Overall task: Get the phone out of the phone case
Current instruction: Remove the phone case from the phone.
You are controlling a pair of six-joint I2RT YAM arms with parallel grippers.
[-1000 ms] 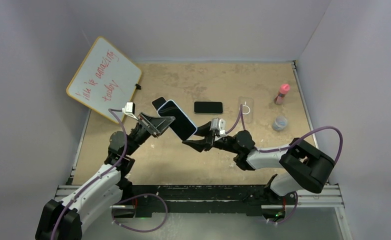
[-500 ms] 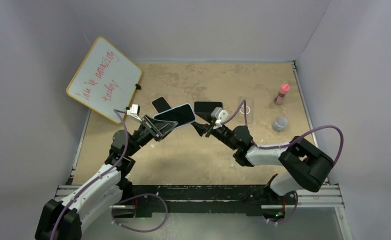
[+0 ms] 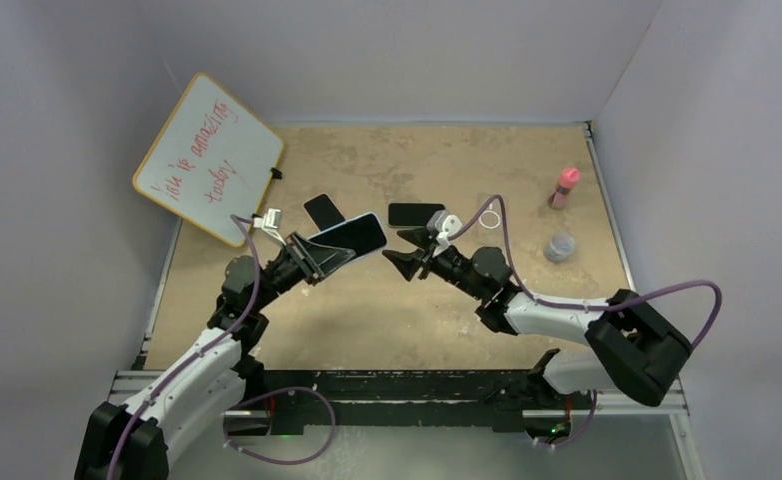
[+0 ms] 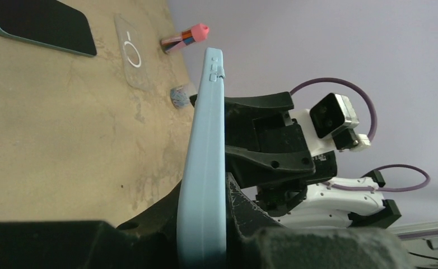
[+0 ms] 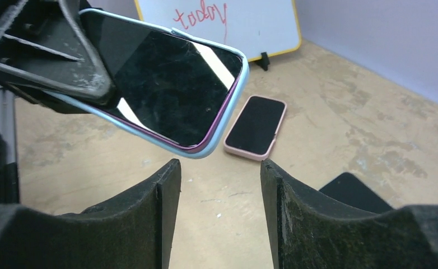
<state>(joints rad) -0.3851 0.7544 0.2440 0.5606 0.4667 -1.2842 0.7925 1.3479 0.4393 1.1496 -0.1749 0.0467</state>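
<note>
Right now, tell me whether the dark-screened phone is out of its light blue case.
Still in: light blue case rims the dark-screened phone in the left gripper.

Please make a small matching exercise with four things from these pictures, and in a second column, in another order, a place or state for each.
1. light blue cased phone
2. pink cased phone
3. whiteboard
4. right gripper

a. lying flat on the table
b. open, holding nothing
c. clamped in the left gripper
d. leaning at the back left corner

Pairs: 1-c, 2-a, 3-d, 4-b
</note>
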